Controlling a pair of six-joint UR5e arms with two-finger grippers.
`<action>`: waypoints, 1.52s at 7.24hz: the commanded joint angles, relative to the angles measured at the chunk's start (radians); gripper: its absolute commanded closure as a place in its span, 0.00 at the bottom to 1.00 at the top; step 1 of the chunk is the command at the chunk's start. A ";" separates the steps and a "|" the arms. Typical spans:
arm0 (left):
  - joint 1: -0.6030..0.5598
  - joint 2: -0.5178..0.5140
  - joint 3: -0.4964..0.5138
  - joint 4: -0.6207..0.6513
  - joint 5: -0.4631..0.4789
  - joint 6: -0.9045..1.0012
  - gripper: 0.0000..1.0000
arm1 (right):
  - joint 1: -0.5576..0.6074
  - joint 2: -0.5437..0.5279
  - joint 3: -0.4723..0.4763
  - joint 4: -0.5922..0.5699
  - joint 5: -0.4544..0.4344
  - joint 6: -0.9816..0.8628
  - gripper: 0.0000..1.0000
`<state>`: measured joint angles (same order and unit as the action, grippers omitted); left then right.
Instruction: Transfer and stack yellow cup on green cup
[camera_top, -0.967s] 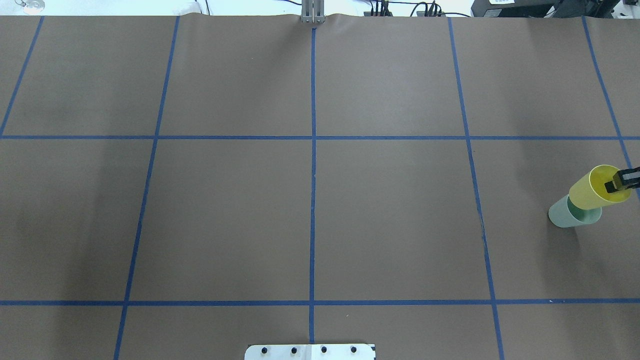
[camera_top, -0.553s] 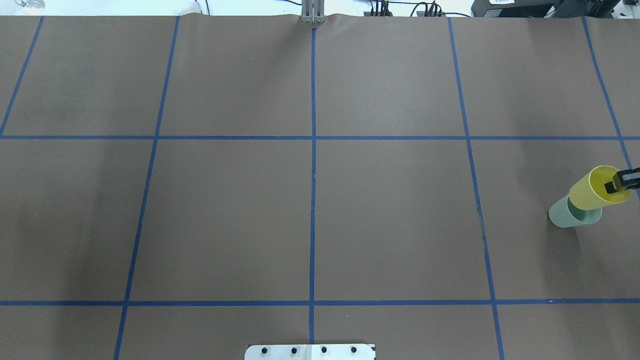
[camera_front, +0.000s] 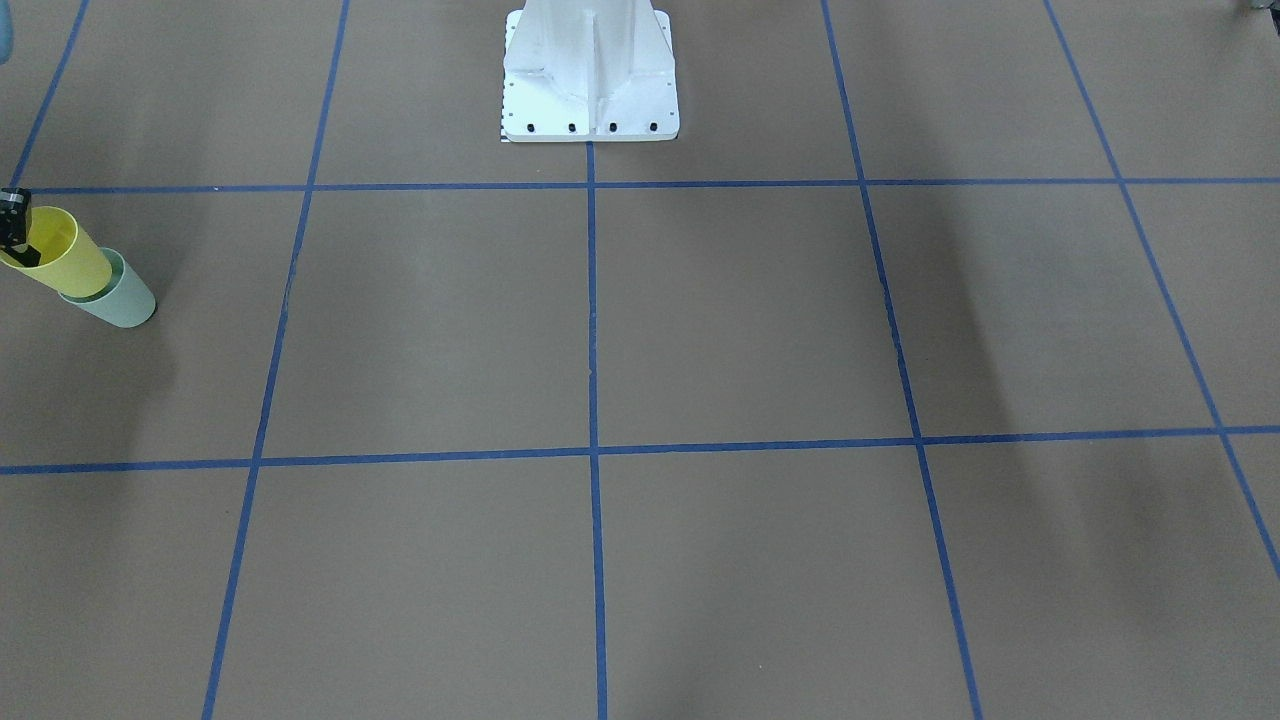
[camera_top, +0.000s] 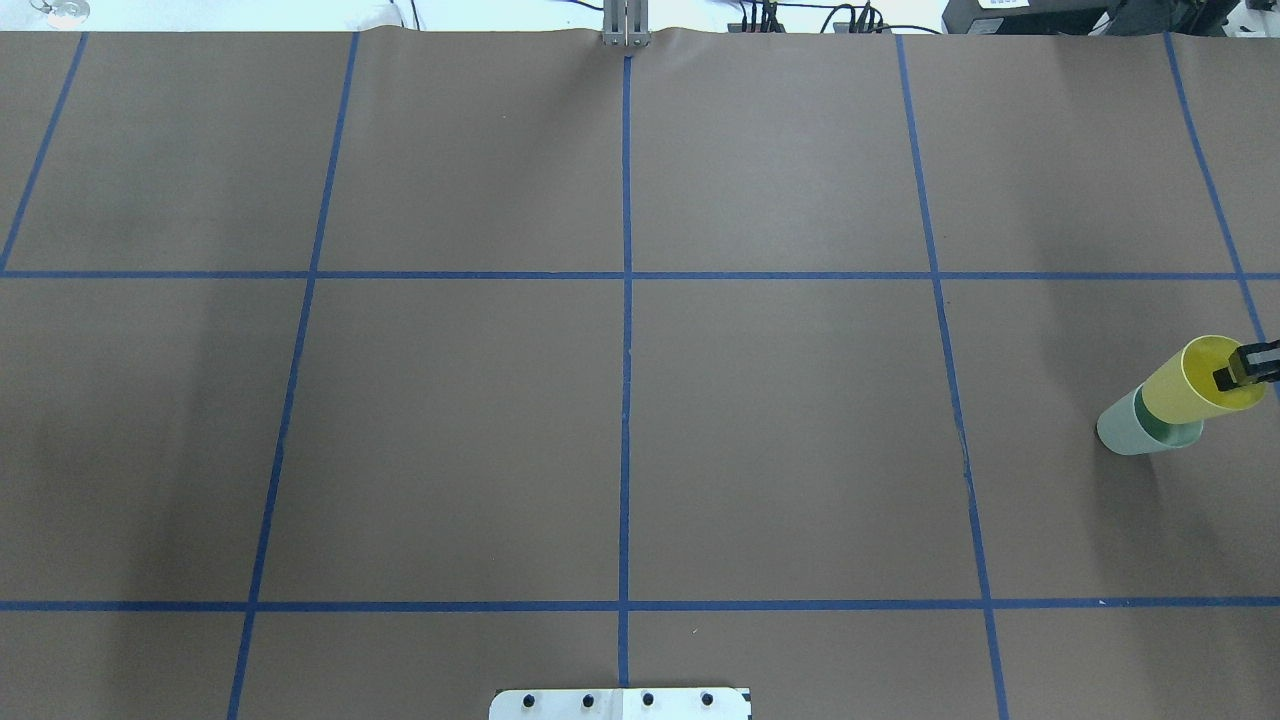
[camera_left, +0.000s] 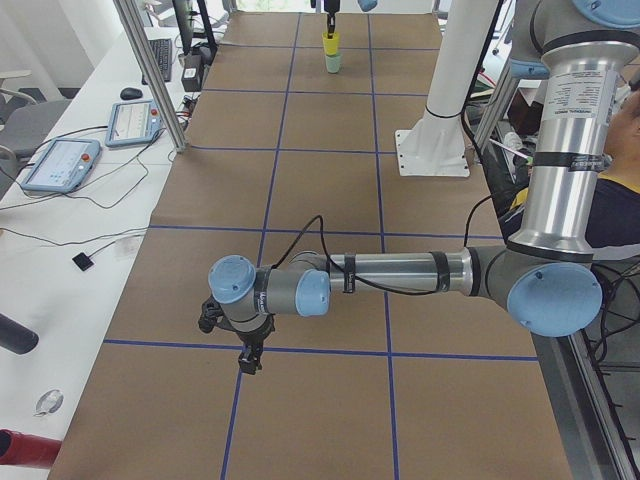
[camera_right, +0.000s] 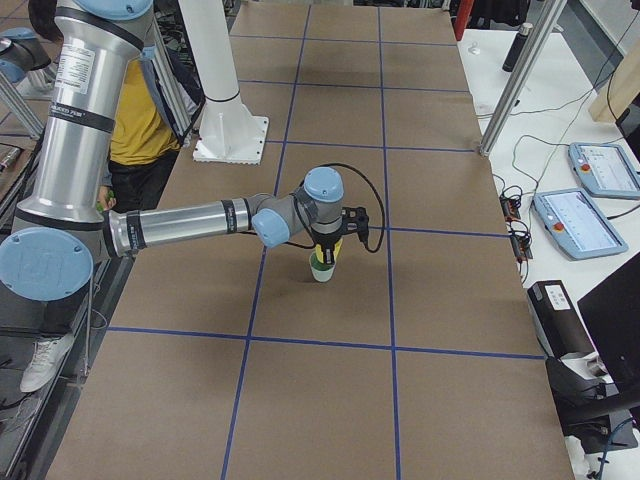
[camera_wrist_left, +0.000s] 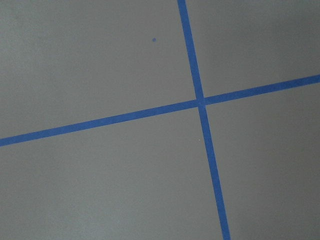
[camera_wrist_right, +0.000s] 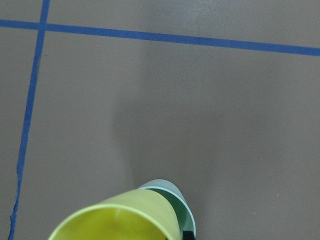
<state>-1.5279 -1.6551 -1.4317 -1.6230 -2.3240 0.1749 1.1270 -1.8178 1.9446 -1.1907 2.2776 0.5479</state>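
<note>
The yellow cup (camera_top: 1190, 390) sits with its base inside the pale green cup (camera_top: 1130, 432) near the table's right edge. Both stand upright. My right gripper (camera_top: 1235, 372) is shut on the yellow cup's rim, with one finger inside the cup. From the front, the yellow cup (camera_front: 65, 262), the green cup (camera_front: 122, 300) and the right gripper (camera_front: 14, 228) are at the far left. The right wrist view looks down into the yellow cup (camera_wrist_right: 117, 220), with the green cup (camera_wrist_right: 177, 200) around its base. My left gripper (camera_left: 250, 352) hangs low over a tape crossing; I cannot tell whether it is open.
Blue tape lines divide the brown table cover (camera_top: 620, 430) into squares. The white robot base (camera_front: 590, 70) stands at the middle of the near edge. Tablets and cables lie on the side bench (camera_left: 70, 160). A person (camera_right: 150, 120) is behind the robot.
The yellow cup has sunk slightly deeper into the green cup, with the right gripper still on its rim. The green cup has not moved.
</note>
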 joint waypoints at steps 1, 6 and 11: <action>0.000 0.000 -0.001 0.000 0.000 0.000 0.00 | -0.001 -0.002 -0.001 -0.001 -0.001 0.001 1.00; 0.000 -0.006 0.000 0.000 0.000 0.000 0.00 | -0.012 0.008 -0.013 -0.001 -0.004 0.007 0.98; 0.000 -0.009 0.002 0.000 0.000 0.000 0.00 | -0.027 0.009 -0.015 -0.001 -0.007 0.000 0.65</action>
<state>-1.5278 -1.6640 -1.4300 -1.6230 -2.3240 0.1749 1.1022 -1.8096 1.9306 -1.1919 2.2708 0.5498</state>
